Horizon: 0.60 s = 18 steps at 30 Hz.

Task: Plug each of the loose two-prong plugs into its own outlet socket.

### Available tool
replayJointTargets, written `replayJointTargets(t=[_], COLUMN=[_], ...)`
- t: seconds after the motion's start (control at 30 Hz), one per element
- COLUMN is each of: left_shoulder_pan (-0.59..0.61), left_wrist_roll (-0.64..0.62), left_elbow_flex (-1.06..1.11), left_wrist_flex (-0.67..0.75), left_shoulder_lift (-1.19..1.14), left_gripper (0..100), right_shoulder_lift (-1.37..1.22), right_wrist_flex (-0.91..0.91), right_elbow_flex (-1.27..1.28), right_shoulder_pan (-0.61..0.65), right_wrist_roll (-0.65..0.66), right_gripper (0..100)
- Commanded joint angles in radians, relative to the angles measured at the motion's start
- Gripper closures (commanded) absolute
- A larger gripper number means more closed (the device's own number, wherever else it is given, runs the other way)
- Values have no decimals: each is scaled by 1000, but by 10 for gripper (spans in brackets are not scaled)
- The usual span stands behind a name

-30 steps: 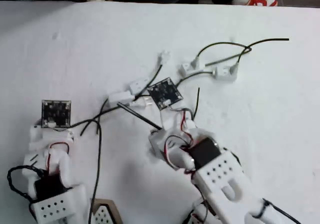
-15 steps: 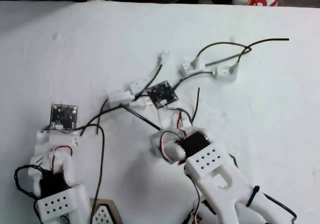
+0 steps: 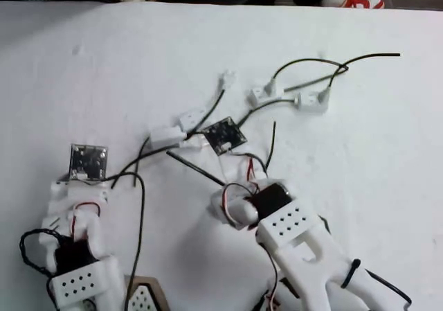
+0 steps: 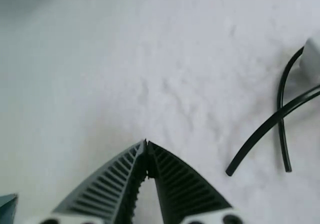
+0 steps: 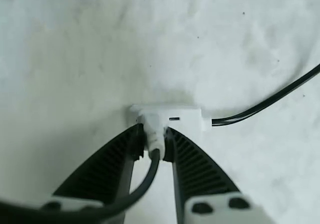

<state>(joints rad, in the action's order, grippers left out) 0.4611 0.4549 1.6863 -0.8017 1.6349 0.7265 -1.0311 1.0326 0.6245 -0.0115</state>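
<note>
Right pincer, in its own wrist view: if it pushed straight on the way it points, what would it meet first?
The white socket block lies directly ahead of the right pincer; the plug it clamps seems to touch the block's face, though depth is unclear.

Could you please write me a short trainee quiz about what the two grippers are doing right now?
1. True or false: the left gripper is shut with nothing between its fingers.
2. What does the right gripper hold? A) a white plug B) a bare cord end C) nothing
3. What colour is the cord leaving the outlet socket in the right wrist view?

Key: 1 true; 2 A; 3 black.
</note>
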Motion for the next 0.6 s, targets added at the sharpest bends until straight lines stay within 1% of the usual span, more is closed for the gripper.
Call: replayJointTargets(t=[0.0, 0.33, 0.5, 0.57], left_shoulder_pan=[4, 4, 5, 5], left_wrist_roll=[6, 6, 6, 6], left_elbow_flex=[-3, -3, -3, -3], left_wrist_flex=[23, 23, 23, 23], left_shoulder_lift=[8, 8, 8, 8], left_gripper=[977, 977, 977, 977], right_shoulder_lift=[7, -1, -2, -2], right_wrist_flex=[-54, -58, -58, -56], right_elbow_flex=[-2, 3, 37, 43], right_shoulder_pan=[-7, 2, 94, 108], right_wrist_roll=[14, 18, 18, 18], right_gripper=[982, 982, 982, 982])
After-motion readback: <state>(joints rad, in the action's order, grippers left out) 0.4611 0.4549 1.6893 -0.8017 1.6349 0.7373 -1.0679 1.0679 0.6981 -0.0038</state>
